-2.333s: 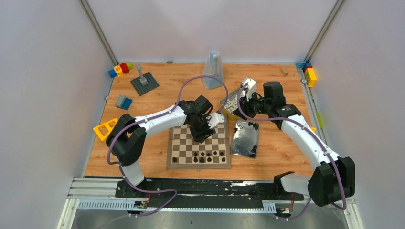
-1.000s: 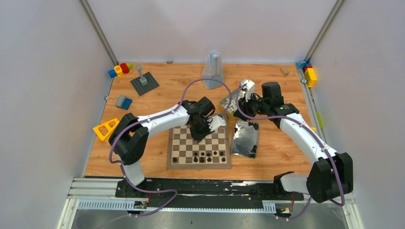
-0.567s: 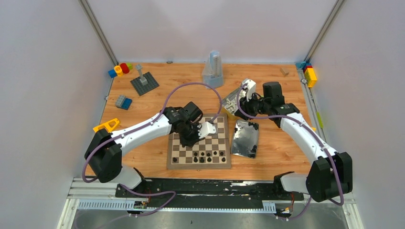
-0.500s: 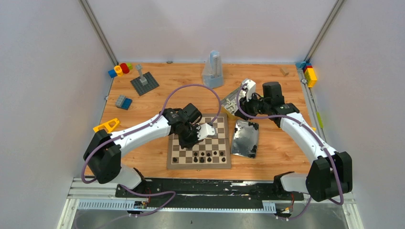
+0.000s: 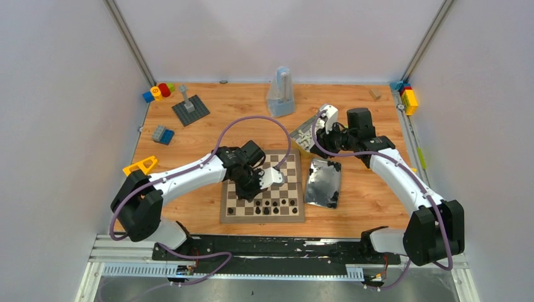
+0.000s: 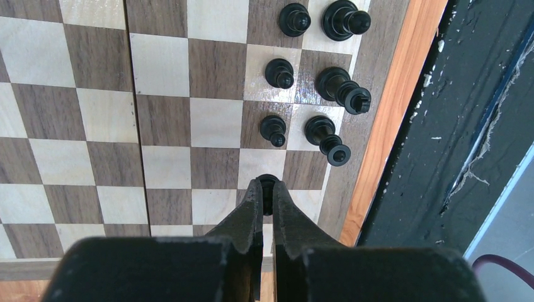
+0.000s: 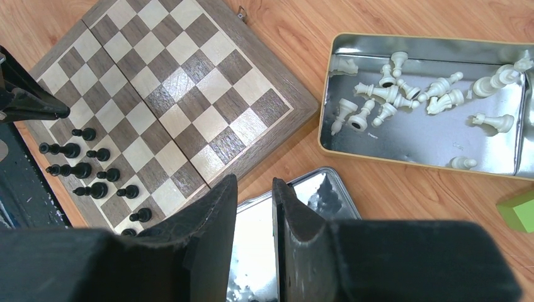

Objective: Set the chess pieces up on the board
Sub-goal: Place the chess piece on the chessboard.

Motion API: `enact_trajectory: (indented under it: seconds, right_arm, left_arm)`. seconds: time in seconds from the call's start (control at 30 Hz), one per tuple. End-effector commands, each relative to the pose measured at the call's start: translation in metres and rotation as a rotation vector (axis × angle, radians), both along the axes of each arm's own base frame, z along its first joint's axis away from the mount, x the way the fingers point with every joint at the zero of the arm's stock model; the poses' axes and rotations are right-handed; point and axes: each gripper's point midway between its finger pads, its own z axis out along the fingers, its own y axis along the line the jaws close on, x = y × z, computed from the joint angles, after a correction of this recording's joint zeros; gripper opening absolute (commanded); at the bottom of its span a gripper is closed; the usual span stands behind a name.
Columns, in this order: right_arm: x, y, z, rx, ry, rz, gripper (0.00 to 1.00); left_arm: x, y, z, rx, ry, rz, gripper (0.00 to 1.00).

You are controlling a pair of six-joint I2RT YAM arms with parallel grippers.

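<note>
My left end effector — empty above a glossy black chess piece — has crossed the checkered wooden chessboard.

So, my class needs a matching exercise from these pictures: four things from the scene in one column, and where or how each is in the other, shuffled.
Things
1. white pieces
2. standing black pieces
3. left gripper
4. right gripper

Place or state
A. open, empty
B. on the board
C. lying in a tin
D. shut, empty

Pairs: 1-C, 2-B, 3-D, 4-A
</note>
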Motion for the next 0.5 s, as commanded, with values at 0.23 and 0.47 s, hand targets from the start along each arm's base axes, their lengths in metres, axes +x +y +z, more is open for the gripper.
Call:
enact_trajectory:
  seconds: [0.23,0.47]
  right_arm:
    - [0.005,0.000,0.009,0.006,-0.028,0.008,0.28]
    - [0.004,0.000,0.008,0.006,-0.023,0.013,0.28]
  left_arm:
    - [0.000,-0.006,-0.008,-0.010,0.003,-0.016,0.09]
    - [-0.002,-0.004,-0.013,0.014,0.014,-0.014,0.13]
